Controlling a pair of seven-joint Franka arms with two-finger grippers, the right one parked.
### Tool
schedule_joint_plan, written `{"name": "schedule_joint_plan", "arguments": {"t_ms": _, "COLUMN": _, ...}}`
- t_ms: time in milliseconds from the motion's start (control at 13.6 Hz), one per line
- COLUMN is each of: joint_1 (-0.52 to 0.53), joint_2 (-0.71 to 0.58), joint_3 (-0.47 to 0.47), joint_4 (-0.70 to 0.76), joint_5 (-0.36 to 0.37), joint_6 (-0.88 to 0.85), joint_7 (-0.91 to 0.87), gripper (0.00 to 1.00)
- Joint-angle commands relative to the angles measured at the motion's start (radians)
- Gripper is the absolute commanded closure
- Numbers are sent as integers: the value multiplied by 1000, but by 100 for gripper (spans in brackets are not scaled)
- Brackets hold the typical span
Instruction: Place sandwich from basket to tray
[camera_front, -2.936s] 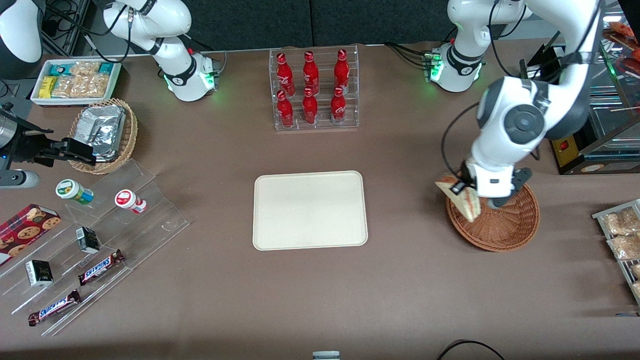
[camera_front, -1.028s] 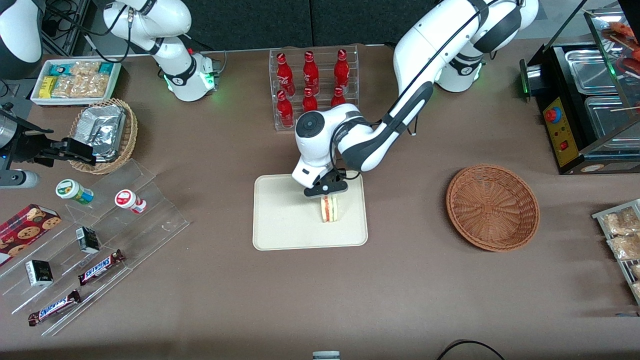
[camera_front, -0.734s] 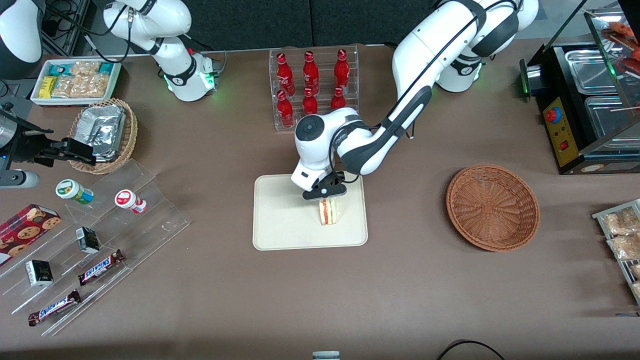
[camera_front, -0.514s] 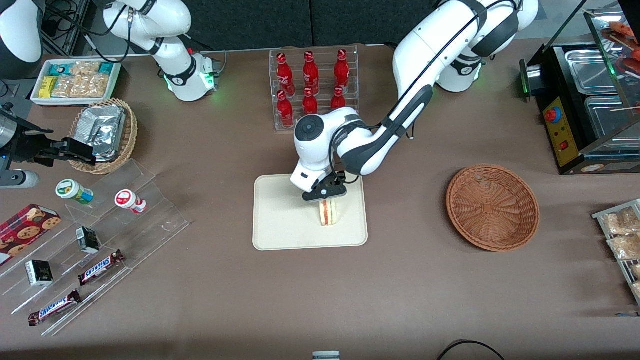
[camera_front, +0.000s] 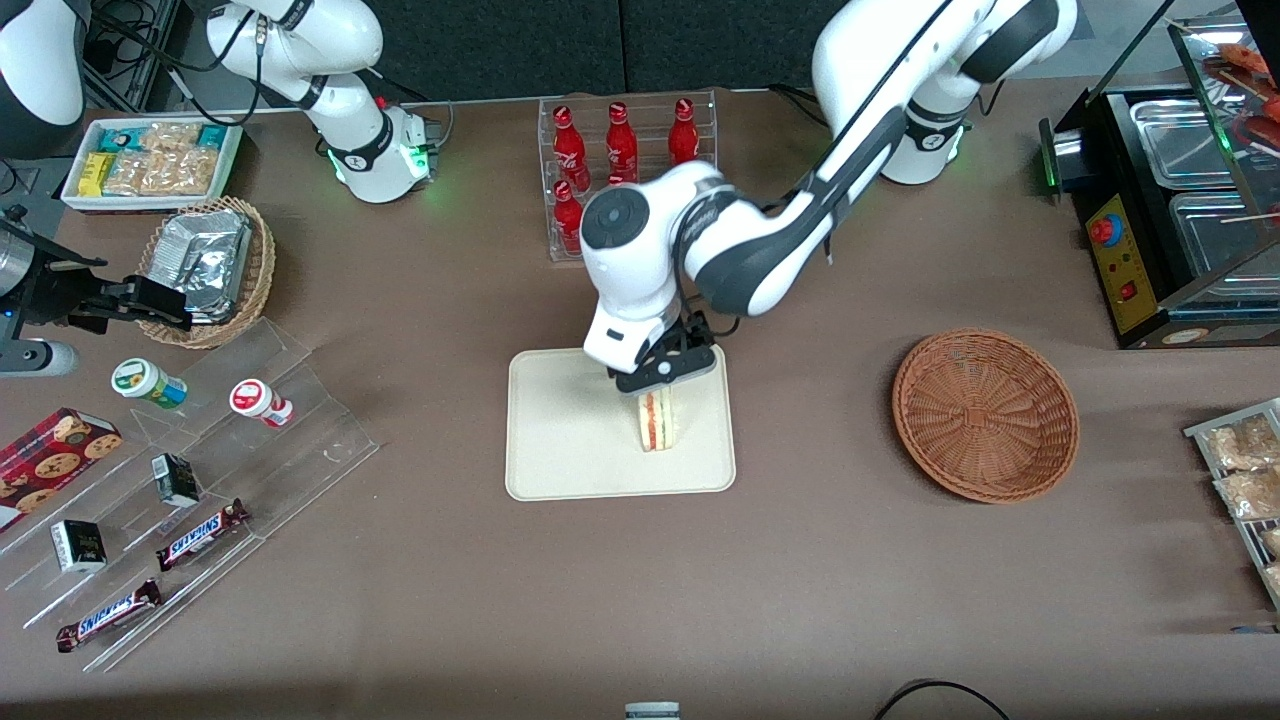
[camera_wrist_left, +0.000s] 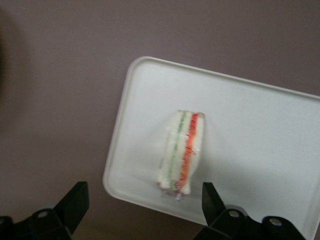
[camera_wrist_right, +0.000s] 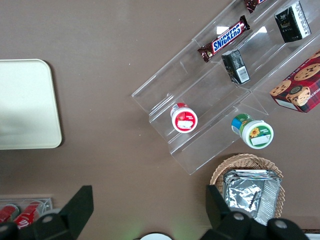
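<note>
**Gripper clear of sandwich**

Left gripper (camera_front: 664, 375) hovers above the flat cream rectangular tray (camera_front: 560, 440), fingers spread wide, holding nothing. Triangular cream-bread sandwich (camera_front: 657, 420) stands on edge on tray. Reddish-brown wicker basket (camera_front: 985, 415) well apart.

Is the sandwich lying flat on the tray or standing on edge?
On edge: the sandwich stands on the tray, filling stripes facing up, with the open end effector above it.
</note>
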Motion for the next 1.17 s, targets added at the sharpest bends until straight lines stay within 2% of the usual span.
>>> {"name": "schedule_joint_plan", "arguments": {"t_ms": 0, "joint_1": 43, "joint_2": -100, "joint_3": 2, "joint_4": -23, "joint_5": -29, "joint_6": -106, "joint_7": 3, "gripper": 0}}
{"name": "schedule_joint_plan", "arguments": {"t_ms": 147, "joint_1": 92, "joint_2": -169, "joint_3": 2, "joint_4": -27, "joint_5": -58, "joint_6": -181, "joint_7": 23, "gripper": 0}}
{"name": "schedule_joint_plan", "arguments": {"t_ms": 514, "joint_1": 269, "joint_2": -353, "joint_3": 2, "joint_4": -43, "joint_5": -221, "joint_6": -398, "joint_7": 351, "gripper": 0}}
{"name": "schedule_joint_plan", "arguments": {"t_ms": 734, "joint_1": 380, "joint_2": -464, "joint_3": 7, "joint_4": -115, "joint_5": -290, "joint_6": -425, "joint_7": 495, "gripper": 0}}
{"name": "schedule_joint_plan", "arguments": {"t_ms": 954, "joint_1": 518, "joint_2": -596, "joint_3": 11, "joint_4": -198, "joint_5": -367, "joint_6": -457, "joint_7": 719, "gripper": 0}}
{"name": "schedule_joint_plan", "arguments": {"t_ms": 1028, "joint_1": 556, "joint_2": -626, "joint_3": 31, "joint_4": -210, "joint_5": -390, "joint_6": -477, "joint_7": 805, "gripper": 0}}
{"name": "schedule_joint_plan", "arguments": {"t_ms": 1101, "joint_1": 554, "joint_2": -654, "joint_3": 101, "joint_4": -216, "joint_5": -417, "joint_6": -500, "joint_7": 903, "gripper": 0}}
